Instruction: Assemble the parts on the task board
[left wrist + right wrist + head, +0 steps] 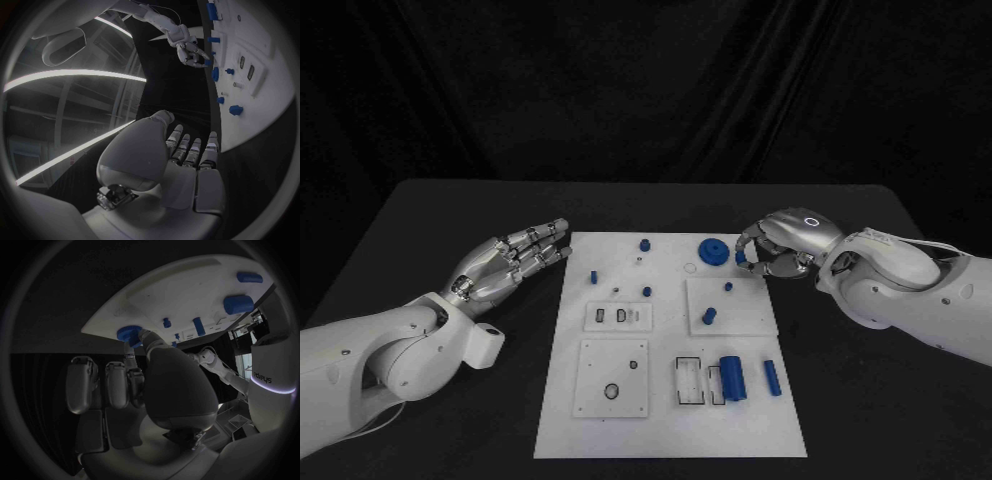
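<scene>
At upper right of the task board [668,420], the right robot hand [773,250] is pinching a small blue part beside the blue gear [713,250], which is lying flat just to its left, while the left robot hand [516,262] is hovering released over the worktop [430,220], farther off.

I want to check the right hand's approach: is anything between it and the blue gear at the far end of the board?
Only the small blue part held in its fingertips. The right hand is right beside the blue gear at the far end of the task board; in the right wrist view a finger reaches up to the gear's edge, but the hand grips the small part, not the gear.
</scene>
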Motion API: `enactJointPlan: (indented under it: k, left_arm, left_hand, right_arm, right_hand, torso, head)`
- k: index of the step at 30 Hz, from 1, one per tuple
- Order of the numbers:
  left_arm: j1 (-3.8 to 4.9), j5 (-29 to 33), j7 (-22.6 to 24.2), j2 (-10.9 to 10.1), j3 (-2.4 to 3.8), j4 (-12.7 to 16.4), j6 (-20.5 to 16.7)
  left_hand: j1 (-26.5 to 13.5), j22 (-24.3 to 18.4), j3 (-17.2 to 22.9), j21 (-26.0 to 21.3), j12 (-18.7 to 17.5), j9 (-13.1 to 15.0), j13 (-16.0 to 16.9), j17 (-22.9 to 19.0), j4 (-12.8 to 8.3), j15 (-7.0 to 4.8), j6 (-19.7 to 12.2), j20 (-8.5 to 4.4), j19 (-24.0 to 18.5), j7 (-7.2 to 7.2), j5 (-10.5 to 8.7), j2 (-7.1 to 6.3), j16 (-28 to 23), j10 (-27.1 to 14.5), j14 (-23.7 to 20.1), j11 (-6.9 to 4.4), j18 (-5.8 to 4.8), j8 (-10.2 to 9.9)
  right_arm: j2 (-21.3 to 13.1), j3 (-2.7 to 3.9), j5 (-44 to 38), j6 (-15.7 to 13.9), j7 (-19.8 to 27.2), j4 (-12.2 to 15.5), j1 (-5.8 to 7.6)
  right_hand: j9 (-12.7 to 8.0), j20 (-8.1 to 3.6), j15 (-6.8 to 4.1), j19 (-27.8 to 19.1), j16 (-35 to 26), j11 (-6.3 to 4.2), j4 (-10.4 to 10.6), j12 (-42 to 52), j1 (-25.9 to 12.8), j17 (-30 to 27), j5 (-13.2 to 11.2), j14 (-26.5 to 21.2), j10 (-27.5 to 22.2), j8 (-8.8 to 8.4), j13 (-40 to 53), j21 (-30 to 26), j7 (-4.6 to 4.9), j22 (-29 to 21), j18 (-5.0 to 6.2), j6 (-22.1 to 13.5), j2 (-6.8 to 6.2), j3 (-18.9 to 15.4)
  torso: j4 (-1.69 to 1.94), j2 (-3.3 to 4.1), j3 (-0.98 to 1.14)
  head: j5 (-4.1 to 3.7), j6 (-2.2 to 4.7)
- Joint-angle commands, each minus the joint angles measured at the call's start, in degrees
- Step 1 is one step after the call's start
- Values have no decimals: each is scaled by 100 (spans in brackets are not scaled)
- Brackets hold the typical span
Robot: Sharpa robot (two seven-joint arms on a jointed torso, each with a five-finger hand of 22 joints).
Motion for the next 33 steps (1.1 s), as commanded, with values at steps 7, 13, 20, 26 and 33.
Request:
enactJointPlan:
  k: [7, 13, 20, 26, 33]
  left_arm:
    - [6, 3, 1232, 24, 4, -2, 94]
    - [5, 3, 1242, 17, 3, 0, 90]
    - [4, 3, 1241, 18, 3, -11, 93]
    - [3, 3, 1240, 20, 3, -19, 92]
    - [2, 3, 1235, 29, 3, -31, 99]
  left_hand:
    - [6, 9, 6, 21, 11, 8, 7, 5, -27, 12, 26, 2, 34, 19, 26, 63, 16, -3, 24, 31, 107, 33]
    - [6, 9, 6, 21, 11, 8, 7, 5, -27, 12, 26, 2, 34, 19, 26, 63, 16, -3, 24, 31, 107, 33]
    - [6, 9, 6, 21, 11, 8, 7, 5, -27, 12, 26, 2, 34, 19, 26, 63, 16, -3, 24, 31, 107, 33]
    - [6, 9, 6, 21, 11, 8, 7, 5, -27, 12, 26, 2, 34, 19, 26, 63, 16, -3, 24, 31, 107, 33]
    - [6, 9, 16, 21, 14, 7, 6, 4, -33, 15, 21, 7, 34, 22, 26, 69, 16, -6, 23, 37, 107, 32]
  right_arm:
    - [-27, 2, -21, 193, -192, -74, -54]
    - [-28, 1, -29, 181, -184, -114, -106]
    - [-26, 1, -72, 165, -183, -166, -137]
    - [-50, 1, -89, 143, -192, -181, -164]
    - [-68, 1, -95, 116, -202, -194, -191]
  right_hand:
    - [6, -17, -33, -45, -35, -17, -8, 15, 19, 220, -20, 233, 606, -17, 1507, -54, 16, 437, 48, -18, 5, 46]
    - [8, -14, -30, -57, -48, -14, -12, 15, 19, 203, -27, 226, 606, -22, 1507, -72, 19, 422, 53, -29, 4, 54]
    - [10, -11, -27, -61, -57, -12, -21, 15, 24, 196, -36, 221, 606, -30, 1507, -80, 23, 418, 54, -45, -2, 67]
    - [11, -9, -26, -65, -63, -12, -26, 15, 27, 189, -39, 218, 606, -34, 1507, -86, 24, 414, 56, -54, -4, 74]
    - [13, -8, -26, -67, -69, -14, -33, 15, 33, 182, -39, 215, 606, -37, 1507, -90, 25, 413, 57, -61, -3, 83]
  torso:
    - [2, 21, 8]
    - [-12, 15, 11]
    - [-2, 15, 20]
    - [1, 9, 19]
    - [-5, 11, 15]
  head:
    - [-12, 4]
    - [13, -10]
    - [-15, -28]
    - [-10, -44]
    - [-13, -26]
